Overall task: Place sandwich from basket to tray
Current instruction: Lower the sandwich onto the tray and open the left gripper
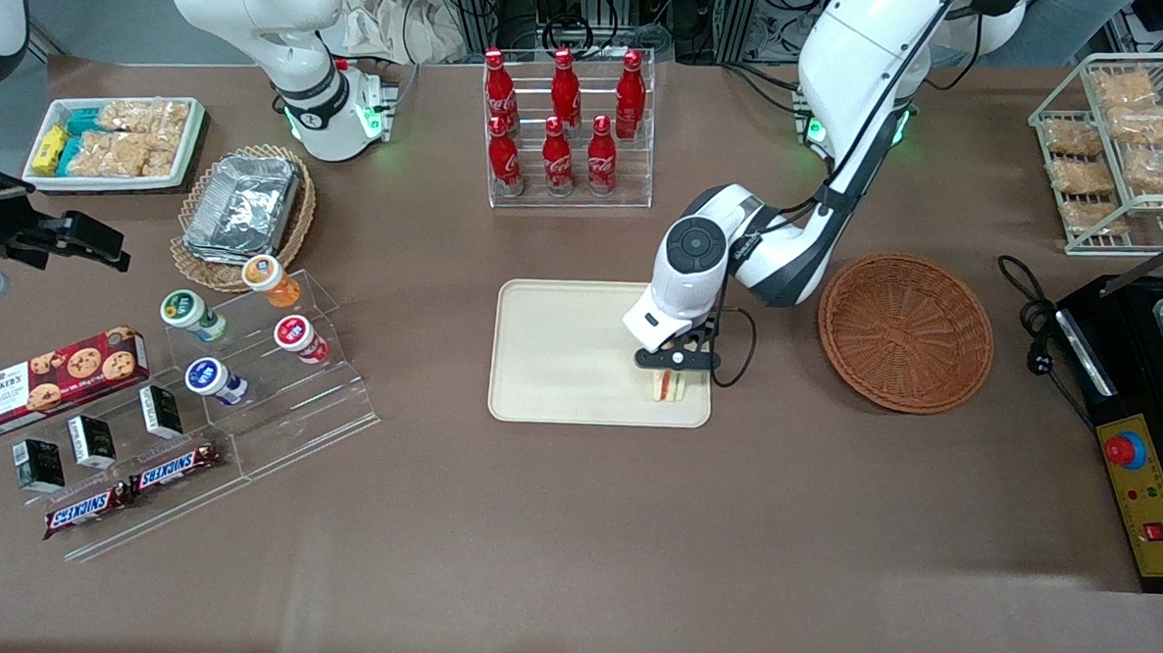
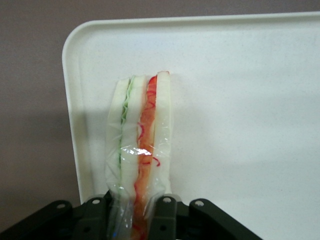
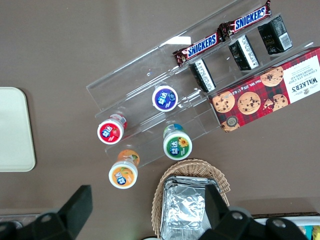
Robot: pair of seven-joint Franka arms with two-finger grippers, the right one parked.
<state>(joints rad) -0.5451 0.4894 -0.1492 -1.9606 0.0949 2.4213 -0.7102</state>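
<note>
Pincer (image 1: 675, 367) clamps the sandwich (image 1: 668, 386) upright directly beneath it, over the tray (image 1: 561, 355) corner nearest the basket (image 1: 905, 331).

Wrapped sandwich (image 1: 668, 386) stands on edge at tray (image 1: 561, 355) corner; basket (image 1: 905, 331) empty.

A matt brown surface (image 1: 632, 525) carries a smooth, matt cream plastic tray (image 1: 561, 355). On it, the sandwich (image 2: 142, 135) is wrapped in glossy, wrinkled clear film and pinched between the fingers of the matt black tool (image 2: 134, 212). Toward the working arm's end sits a rough, reddish-brown woven wicker basket (image 1: 905, 331).
</note>
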